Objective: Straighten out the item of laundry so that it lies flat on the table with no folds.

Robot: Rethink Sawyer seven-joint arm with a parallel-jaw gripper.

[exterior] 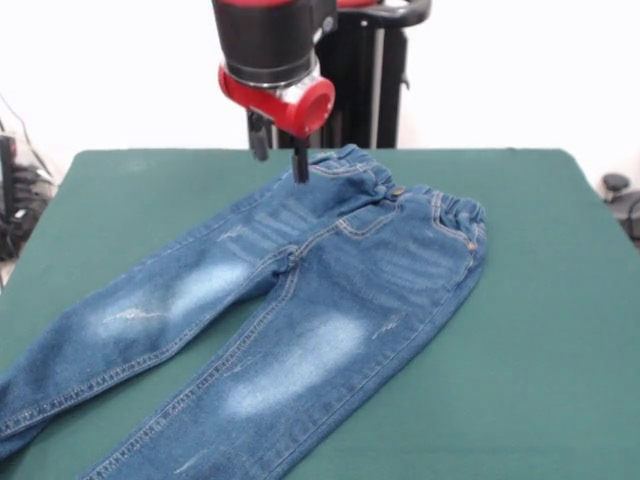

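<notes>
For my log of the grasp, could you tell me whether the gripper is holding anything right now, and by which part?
Nothing is held. The gripper hangs open above the jeans near the waistband end, its fingers apart with no cloth between them.

One leg of the jeans [300, 300] runs out past the left picture edge and the other past the lower edge, so their hems cannot be seen. The near side of the counter [540, 350] is cut off there too, along with its two near corners. Above the jeans' waistband, the arm [272, 45] is cropped by the top edge. The hand [279, 155] covers a small stretch of the jeans' side behind it.
</notes>
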